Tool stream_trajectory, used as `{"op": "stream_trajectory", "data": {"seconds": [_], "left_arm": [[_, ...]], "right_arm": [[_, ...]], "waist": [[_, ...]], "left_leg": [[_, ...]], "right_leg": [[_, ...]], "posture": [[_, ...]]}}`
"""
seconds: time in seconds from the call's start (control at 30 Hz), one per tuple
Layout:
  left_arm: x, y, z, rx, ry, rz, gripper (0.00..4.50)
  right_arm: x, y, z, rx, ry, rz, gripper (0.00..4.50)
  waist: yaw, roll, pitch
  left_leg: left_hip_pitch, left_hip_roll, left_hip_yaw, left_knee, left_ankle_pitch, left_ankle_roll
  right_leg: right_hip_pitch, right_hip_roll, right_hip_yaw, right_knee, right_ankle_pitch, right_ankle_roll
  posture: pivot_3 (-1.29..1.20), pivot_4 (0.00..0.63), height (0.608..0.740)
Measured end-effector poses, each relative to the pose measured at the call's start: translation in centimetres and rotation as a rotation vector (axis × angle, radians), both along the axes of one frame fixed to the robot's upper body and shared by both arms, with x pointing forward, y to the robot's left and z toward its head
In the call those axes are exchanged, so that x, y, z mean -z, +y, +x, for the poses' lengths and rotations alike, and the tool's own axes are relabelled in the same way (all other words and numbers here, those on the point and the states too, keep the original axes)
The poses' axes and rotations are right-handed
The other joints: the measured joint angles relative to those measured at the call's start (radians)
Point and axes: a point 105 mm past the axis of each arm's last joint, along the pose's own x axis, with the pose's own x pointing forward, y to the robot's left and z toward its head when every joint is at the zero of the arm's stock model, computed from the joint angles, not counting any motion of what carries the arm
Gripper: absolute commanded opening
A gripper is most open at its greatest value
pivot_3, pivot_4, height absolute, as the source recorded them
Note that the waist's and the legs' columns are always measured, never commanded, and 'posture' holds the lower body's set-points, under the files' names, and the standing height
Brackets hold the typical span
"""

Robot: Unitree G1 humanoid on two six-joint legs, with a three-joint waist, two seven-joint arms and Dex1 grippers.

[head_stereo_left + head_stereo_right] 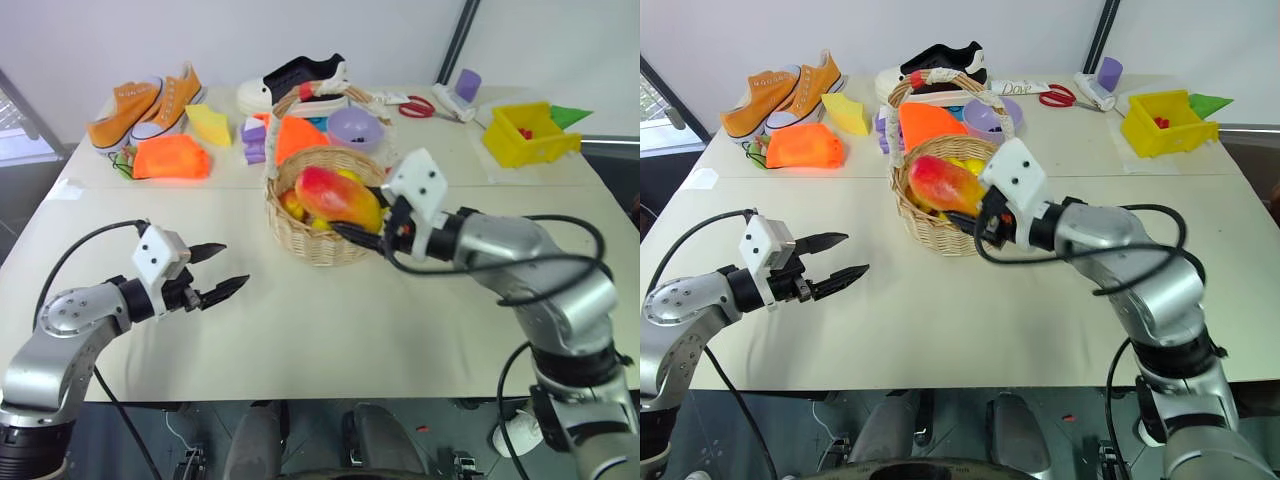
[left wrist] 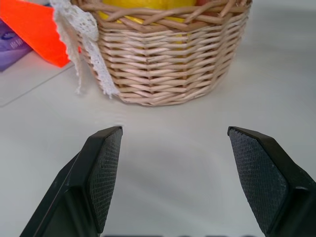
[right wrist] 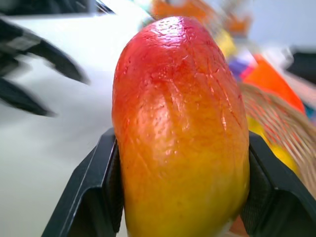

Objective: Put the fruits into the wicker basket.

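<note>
Bright, even light all over

The white table (image 1: 330, 330) shows soft, pale shadows. In the right wrist view, everything behind the mango (image 3: 180, 133) is blurry.

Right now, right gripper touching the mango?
Touching. The right wrist view shows both fingers of the right gripper pressed against the sides of the mango.

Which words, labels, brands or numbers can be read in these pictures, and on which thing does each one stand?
"Dove": on the white tube lying at the far edge of the table, beside the red scissors.
Orange sneakers, black and white shoe: no readable mark.
Wicker basket, mango, yellow bin: no text on them.
</note>
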Motion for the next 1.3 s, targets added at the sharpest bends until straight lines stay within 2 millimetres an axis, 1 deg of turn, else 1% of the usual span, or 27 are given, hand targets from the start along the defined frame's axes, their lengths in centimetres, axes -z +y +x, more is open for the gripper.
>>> {"op": "stream_trajectory", "data": {"seconds": [0.13, 0.2, 0.23, 0.27, 0.3, 0.37, 0.47, 0.6, 0.67, 0.73, 0.83, 0.87, 0.93, 0.97, 1.0, 1.07, 1.1, 1.17, 1.23, 1.3], "left_arm": [[-0.3, -0.3, 0.2, 0.006, -0.014, -0.005, 3.67], [-0.3, -0.5, 0.2, 0.009, -0.018, -0.011, 3.67], [-0.3, -0.6, 0.2, 0.011, -0.017, -0.012, 3.67], [-0.2, -0.7, 0.2, 0.011, -0.017, -0.015, 3.67], [-0.2, -0.8, 0.2, 0.010, -0.018, -0.017, 3.67], [-0.2, -0.9, 0.1, 0.008, -0.019, -0.020, 3.67], [-0.2, -1.0, 0.0, 0.007, -0.019, -0.019, 3.67], [-0.1, -1.0, 0.0, 0.005, -0.017, -0.021, 3.67], [-0.1, -1.0, 0.0, 0.003, -0.017, -0.023, 3.67], [-0.2, -1.1, 0.0, 0.006, -0.018, -0.026, 3.67], [0.0, -1.4, 0.0, 0.020, -0.011, -0.028, 3.67], [0.0, -1.6, 0.0, 0.026, -0.011, -0.029, 3.67], [-0.2, -2.0, 0.1, 0.044, -0.019, -0.033, 3.67], [-0.3, -2.3, 0.1, 0.054, -0.019, -0.034, 3.67], [-0.3, -2.5, 0.2, 0.060, -0.019, -0.038, 3.67], [-0.4, -2.9, 0.3, 0.073, -0.023, -0.043, 3.67], [-0.5, -2.9, 0.3, 0.075, -0.029, -0.047, 3.67], [-0.5, -3.0, 0.4, 0.075, -0.031, -0.048, 3.67], [-0.5, -3.0, 0.3, 0.073, -0.030, -0.049, 3.67], [-0.4, -2.9, 0.3, 0.070, -0.027, -0.048, 3.67]], "right_arm": [[1.4, 0.2, 3.1, 0.102, 0.045, -0.014, 2.30], [2.0, 0.3, 4.1, 0.130, 0.046, -0.022, 3.35], [2.0, 0.3, 4.4, 0.137, 0.039, -0.025, 3.74], [1.9, 0.3, 4.5, 0.139, 0.031, -0.027, 4.27], [1.7, 0.4, 4.5, 0.133, 0.015, -0.029, 4.47], [0.8, 0.7, 3.9, 0.096, -0.036, -0.034, 4.47], [-1.3, 0.8, 2.1, 0.015, -0.128, -0.041, 4.47], [-4.0, -0.2, -0.5, -0.071, -0.205, 0.007, 4.47], [-4.4, -1.2, -1.8, -0.098, -0.199, 0.015, 4.47], [-4.3, -2.2, -2.3, -0.085, -0.166, 0.037, 4.47], [-3.9, -4.0, -1.7, 0.009, -0.131, 0.060, 4.47], [-3.8, -4.5, -1.1, 0.060, -0.134, 0.063, 4.47], [-3.5, -5.6, 1.4, 0.203, -0.126, 0.095, 4.47], [-3.0, -6.2, 2.6, 0.270, -0.109, 0.110, 4.47], [-2.5, -6.2, 3.4, 0.298, -0.094, 0.118, 4.47], [-1.4, -5.0, 4.4, 0.294, -0.063, 0.140, 4.47], [-0.9, -4.3, 4.7, 0.283, -0.050, 0.144, 4.24], [-0.3, -3.7, 5.2, 0.281, -0.039, 0.147, 3.61], [-0.1, -4.0, 5.7, 0.307, -0.038, 0.156, 2.60], [-0.4, -4.0, 6.1, 0.335, -0.052, 0.186, 1.58]], "waist": [[-0.002, 0.000, 0.000], [-0.003, 0.001, 0.000], [-0.003, 0.001, 0.000], [-0.003, 0.001, 0.000], [-0.002, 0.001, 0.001], [-0.002, 0.001, 0.001], [-0.001, 0.001, 0.001], [0.000, 0.001, 0.001], [0.000, 0.001, 0.001], [0.000, 0.001, 0.001], [-0.004, 0.001, 0.001], [-0.005, 0.001, 0.001], [-0.007, 0.001, 0.001], [-0.006, 0.002, 0.001], [-0.005, 0.002, 0.001], [-0.006, 0.002, 0.001], [-0.005, 0.002, 0.001], [-0.003, 0.002, 0.001], [0.000, 0.002, 0.001], [-0.001, 0.002, 0.001]], "left_leg": [[0.000, 0.000, 0.000, -0.001, 0.000, 0.000], [-0.001, 0.000, 0.000, -0.001, 0.000, 0.000], [-0.001, 0.000, 0.000, -0.001, 0.000, 0.000], [-0.001, 0.000, 0.000, 0.000, 0.000, 0.000], [-0.001, 0.000, 0.000, 0.000, 0.000, 0.000], [-0.002, 0.000, 0.000, 0.000, 0.000, 0.000], [-0.003, 0.000, 0.000, 0.000, 0.000, 0.000], [-0.003, 0.000, 0.000, 0.000, 0.000, 0.000], [-0.003, 0.000, 0.000, 0.000, 0.000, 0.000], [-0.002, 0.000, 0.000, 0.000, 0.000, 0.000], [-0.002, 0.000, 0.000, 0.000, 0.000, 0.000], [-0.002, 0.000, 0.000, 0.000, 0.000, 0.000], [-0.001, 0.001, 0.000, 0.000, 0.000, 0.000], [-0.001, 0.000, 0.001, 0.000, 0.000, 0.000], [-0.001, 0.000, 0.001, 0.000, 0.000, 0.000], [-0.002, 0.000, 0.001, -0.001, 0.000, 0.000], [-0.002, 0.001, 0.001, -0.001, 0.000, 0.000], [-0.002, 0.001, 0.001, -0.001, 0.000, 0.000], [-0.003, 0.000, 0.001, 0.000, 0.000, 0.000], [-0.003, 0.000, 0.001, 0.001, 0.000, 0.000]], "right_leg": [[-0.001, 0.000, 0.000, 0.000, 0.000, 0.000], [-0.001, 0.000, 0.000, 0.001, 0.000, 0.000], [-0.001, 0.000, 0.000, 0.001, 0.000, 0.000], [-0.001, 0.001, 0.000, 0.001, 0.000, 0.000], [-0.002, 0.001, 0.000, 0.001, 0.000, 0.000], [-0.002, 0.001, 0.000, 0.001, 0.000, 0.000], [-0.003, 0.001, 0.000, 0.001, 0.000, 0.000], [-0.002, 0.001, 0.000, 0.001, 0.000, 0.000], [-0.002, 0.001, 0.000, 0.001, 0.000, 0.000], [-0.002, 0.001, 0.000, 0.001, 0.000, 0.000], [-0.002, 0.001, 0.000, 0.001, 0.000, 0.000], [-0.002, 0.001, 0.000, 0.001, 0.000, 0.000], [-0.002, 0.001, 0.000, 0.002, 0.000, -0.001], [-0.002, 0.001, 0.000, 0.002, 0.000, -0.001], [-0.002, 0.001, 0.000, 0.002, 0.000, -0.001], [-0.003, 0.002, 0.000, 0.002, 0.000, 0.000], [-0.003, 0.002, 0.000, 0.002, 0.000, 0.000], [-0.003, 0.002, 0.000, 0.002, 0.001, 0.000], [-0.003, 0.002, 0.000, 0.002, 0.001, 0.000], [-0.003, 0.002, 0.000, 0.002, 0.001, 0.000]], "posture": [[0.00, 0.150, 0.733], [0.00, 0.150, 0.733], [0.00, 0.150, 0.733], [0.00, 0.150, 0.733], [0.00, 0.150, 0.733], [0.00, 0.150, 0.733], [0.00, 0.150, 0.733], [0.00, 0.150, 0.733], [0.00, 0.150, 0.733], [0.00, 0.150, 0.733], [0.00, 0.150, 0.733], [0.00, 0.150, 0.733], [0.00, 0.150, 0.733], [0.00, 0.150, 0.733], [0.00, 0.150, 0.733], [0.00, 0.150, 0.733], [0.00, 0.150, 0.733], [0.00, 0.150, 0.733], [0.00, 0.150, 0.733], [0.00, 0.150, 0.733]]}}
